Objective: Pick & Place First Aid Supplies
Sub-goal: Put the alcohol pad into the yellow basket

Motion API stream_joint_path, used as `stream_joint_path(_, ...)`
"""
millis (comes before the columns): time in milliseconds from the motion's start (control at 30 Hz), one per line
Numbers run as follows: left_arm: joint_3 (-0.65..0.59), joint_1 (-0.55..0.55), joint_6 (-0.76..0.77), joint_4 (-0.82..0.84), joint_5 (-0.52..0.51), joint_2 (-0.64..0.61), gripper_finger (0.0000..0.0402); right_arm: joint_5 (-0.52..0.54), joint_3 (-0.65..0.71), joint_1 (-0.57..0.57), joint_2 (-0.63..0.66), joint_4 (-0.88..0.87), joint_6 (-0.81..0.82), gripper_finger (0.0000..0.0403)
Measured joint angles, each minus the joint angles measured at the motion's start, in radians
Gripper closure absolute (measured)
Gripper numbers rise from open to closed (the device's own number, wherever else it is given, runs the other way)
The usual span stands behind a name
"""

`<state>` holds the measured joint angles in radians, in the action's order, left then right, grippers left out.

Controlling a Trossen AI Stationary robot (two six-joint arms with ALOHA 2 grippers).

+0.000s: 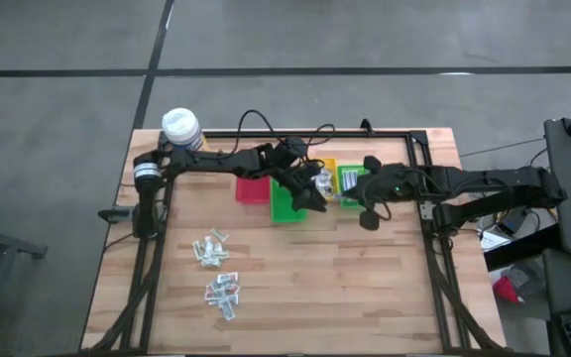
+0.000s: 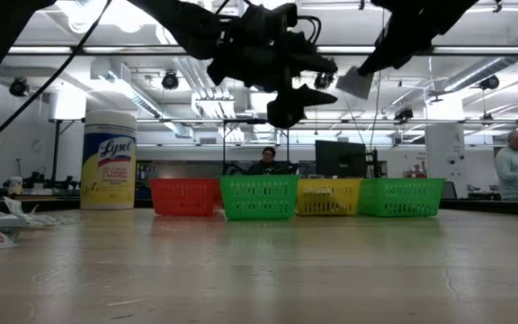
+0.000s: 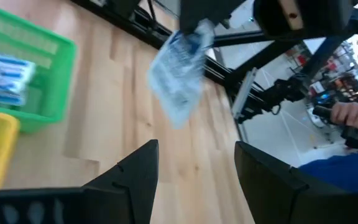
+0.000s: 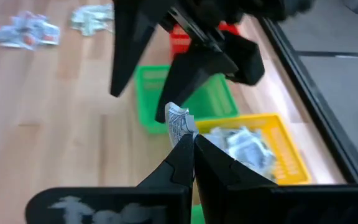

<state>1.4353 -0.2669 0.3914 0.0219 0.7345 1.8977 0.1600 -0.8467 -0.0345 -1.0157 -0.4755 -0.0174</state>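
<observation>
Four small bins sit in a row – red (image 2: 184,196), green (image 2: 259,197), yellow (image 4: 253,149) holding crinkly packets, green (image 3: 23,81) holding blue-striped strips. Above them the right gripper (image 4: 191,140) pinches a silvery packet (image 4: 179,121); the left gripper (image 3: 194,165) hangs facing it, fingers spread, empty.

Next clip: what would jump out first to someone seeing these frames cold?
The two arms meeting above the row of bins: the right claw is shut on a silvery crinkly packet, held in the air over the yellow bin, while the left claw stands open right beside it. Next, the loose heaps of packets on the bare wood nearer the front, and the yellow wipes canister at the table's back left corner.
</observation>
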Motion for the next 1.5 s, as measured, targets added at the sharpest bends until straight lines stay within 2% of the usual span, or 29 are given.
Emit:
stream_joint_path(300, 0.000, -0.077, -0.075, 0.003, -0.023, -0.001, 0.0197, -0.012, 0.000, -0.157, -0.091, 0.000, -0.081, 0.0395)
stream_joint_path(467, -0.001, -0.098, -0.076, 0.022, -0.036, -0.026, 0.0197, -0.117, 0.000, -0.246, -0.136, 0.010, -0.099, 0.0395)
stream_joint_path(767, -0.035, -0.078, -0.116, 0.140, -0.181, -0.227, 0.0197, -0.273, 0.000, -0.354, -0.184, 0.089, -0.122, 0.0395)
stream_joint_path(967, -0.170, -0.037, -0.110, 0.125, -0.314, -0.422, 0.0197, -0.345, -0.002, -0.382, -0.239, 0.133, -0.120, 0.0395)
stream_joint_path(1067, -0.267, -0.014, -0.080, 0.093, -0.378, -0.520, 0.0197, -0.348, -0.023, -0.382, -0.293, 0.124, -0.119, 0.0395)
stream_joint_path(1200, -0.407, 0.016, -0.026, -0.018, -0.426, -0.638, 0.0197, -0.368, -0.087, -0.389, -0.378, 0.114, -0.129, 0.0395)
stream_joint_path(1300, -0.514, 0.039, 0.009, -0.105, -0.481, -0.721, 0.0197, -0.426, -0.143, -0.403, -0.442, 0.102, -0.147, 0.0395)
stream_joint_path(1500, -0.669, 0.083, 0.047, -0.154, -0.612, -0.861, 0.0197, -0.431, -0.263, -0.429, -0.550, -0.039, -0.175, 0.0394)
